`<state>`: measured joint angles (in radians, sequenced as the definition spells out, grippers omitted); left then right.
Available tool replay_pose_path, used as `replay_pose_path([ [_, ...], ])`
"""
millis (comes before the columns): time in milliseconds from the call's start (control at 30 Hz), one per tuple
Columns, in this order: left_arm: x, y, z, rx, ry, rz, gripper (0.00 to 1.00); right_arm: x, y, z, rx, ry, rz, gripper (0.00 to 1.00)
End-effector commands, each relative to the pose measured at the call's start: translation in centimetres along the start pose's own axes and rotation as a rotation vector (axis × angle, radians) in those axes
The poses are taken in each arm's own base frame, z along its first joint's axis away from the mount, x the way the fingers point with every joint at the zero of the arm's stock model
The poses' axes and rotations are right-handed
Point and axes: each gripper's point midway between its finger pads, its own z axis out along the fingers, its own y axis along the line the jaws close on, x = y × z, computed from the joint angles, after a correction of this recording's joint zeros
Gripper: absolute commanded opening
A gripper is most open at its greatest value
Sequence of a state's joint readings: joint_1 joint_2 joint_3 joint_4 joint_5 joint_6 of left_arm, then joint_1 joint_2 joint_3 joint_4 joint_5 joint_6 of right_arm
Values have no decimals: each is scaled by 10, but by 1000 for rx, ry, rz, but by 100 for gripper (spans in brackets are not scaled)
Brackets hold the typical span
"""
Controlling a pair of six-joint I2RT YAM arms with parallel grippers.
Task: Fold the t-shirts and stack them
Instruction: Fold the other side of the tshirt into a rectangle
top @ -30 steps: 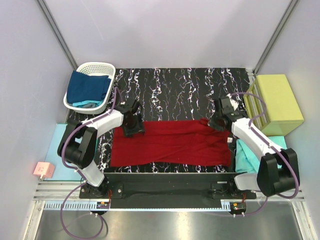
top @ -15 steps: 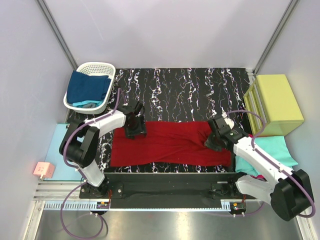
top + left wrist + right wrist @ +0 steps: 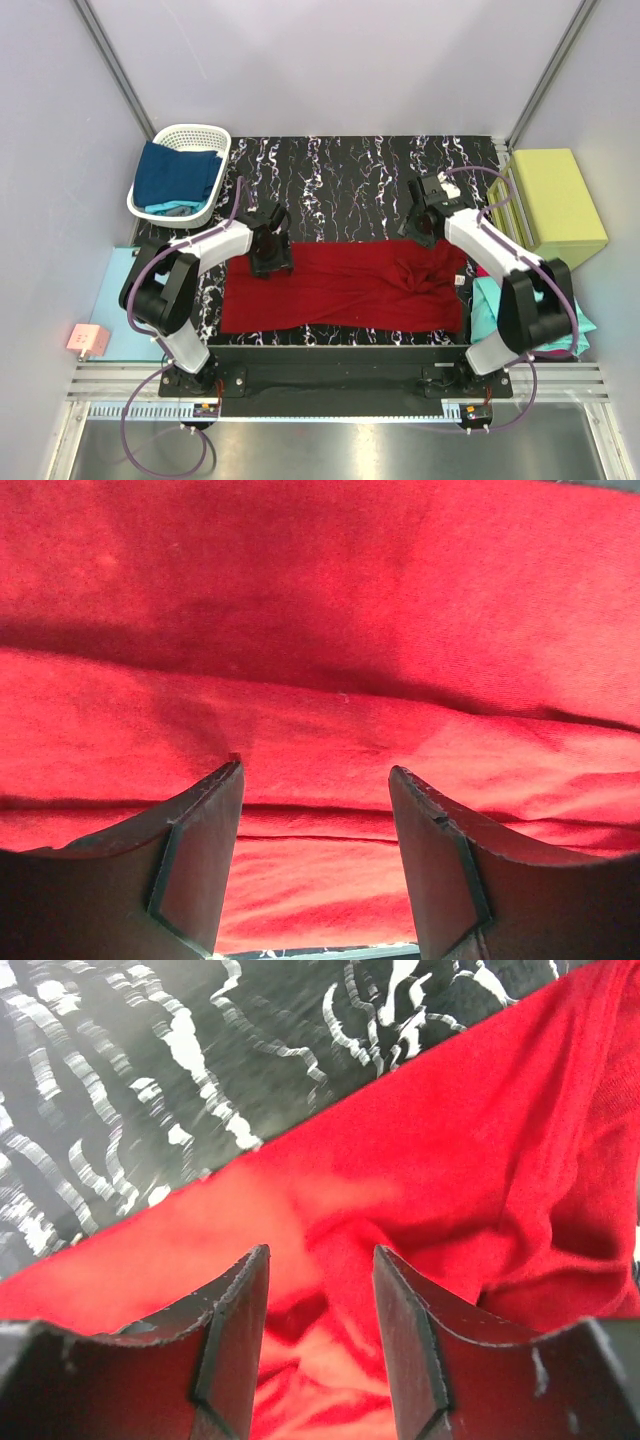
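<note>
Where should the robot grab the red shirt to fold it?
Probably the rumpled far-right edge of the red shirt, pinched from above by the right gripper. It lies flat on the table, so only raised wrinkles and edges offer a hold.

The overhead view is bright and even, with only soft, weak shadows and a pale sheen on the metal strip (image 3: 330,445) at the near edge. In the left wrist view the dark red t-shirt (image 3: 330,630) looks vivid and a soft shadow band crosses it. The fingers (image 3: 190,870) are dark there. In the right wrist view blur smears the pattern of the bench (image 3: 120,1090).
</note>
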<state>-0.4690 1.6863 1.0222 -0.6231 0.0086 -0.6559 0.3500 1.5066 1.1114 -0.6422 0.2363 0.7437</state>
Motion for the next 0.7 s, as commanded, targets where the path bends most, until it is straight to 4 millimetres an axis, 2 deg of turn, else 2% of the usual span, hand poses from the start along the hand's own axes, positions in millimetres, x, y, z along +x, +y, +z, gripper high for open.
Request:
replay_pose_path([
  [0,-17,-8,-14,9,-64,1,64,-11,4,22,-1,40,-6,52],
  [200,-15,-5,-12,0,-56,-1,64,2,-8,23,-1,46,-33,47],
  [533,-10,-6,-3,-1,-26,0,64,51,-25,27,-27,155,-52,45],
  [667,-10,-5,-3,-1,-26,0,64,55,-25,22,-50,139,-55,45],
])
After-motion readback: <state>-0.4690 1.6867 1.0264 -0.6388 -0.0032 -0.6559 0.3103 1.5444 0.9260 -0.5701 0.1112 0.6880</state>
